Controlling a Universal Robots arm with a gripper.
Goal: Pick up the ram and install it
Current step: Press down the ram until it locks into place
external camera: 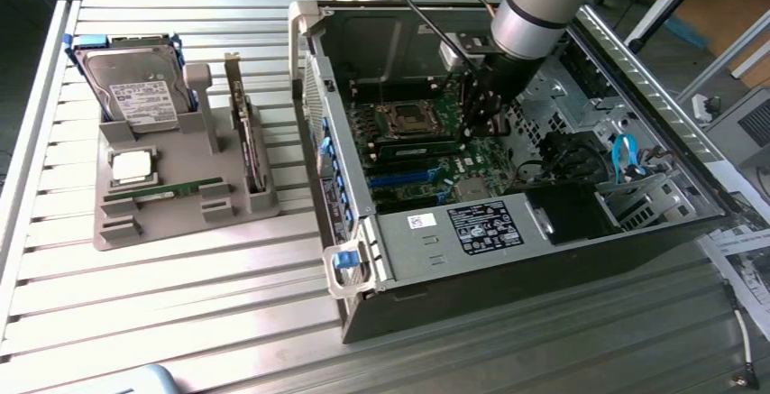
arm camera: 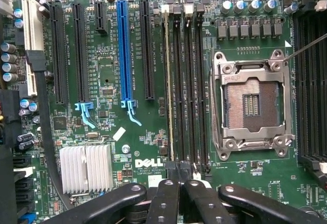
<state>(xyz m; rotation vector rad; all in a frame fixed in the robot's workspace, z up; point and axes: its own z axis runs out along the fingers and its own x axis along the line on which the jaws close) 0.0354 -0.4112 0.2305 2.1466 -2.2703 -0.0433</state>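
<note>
While you look over the slatted tabletop (external camera: pixel 180 322), note the open computer case (external camera: pixel 506 295) lying on its side, with the grey parts holder (external camera: pixel 180 223) beside it toward the exterior view's left. The arm reaches down into the case above the motherboard (arm camera: pixel 102 76). On that board, a bank of dark memory slots runs beside the empty CPU socket (arm camera: pixel 253 104). The ram (arm camera: pixel 168 81) stands on edge in the slot of that bank farthest from the socket, and from the wrist you see it as a thin pale line. A second, similar stick (external camera: pixel 162 194) stands on edge in the holder, well apart from the work. Your hand (arm camera: pixel 180 198) is fully shut with its fingertips (arm camera: pixel 166 191) pressed together, and it grips nothing. It hangs near one end of the slotted stick, but you cannot tell whether it touches it. You also cannot tell from here whether the stick is fully seated or whether the end clips have snapped in. The main risk, as I judge it, is uneven pressure: a push at one end alone could tilt the stick and leave the far end raised. If the shut tips sit slightly off the stick's edge, they could slide onto the neighbouring slot or scrape the board.
</note>
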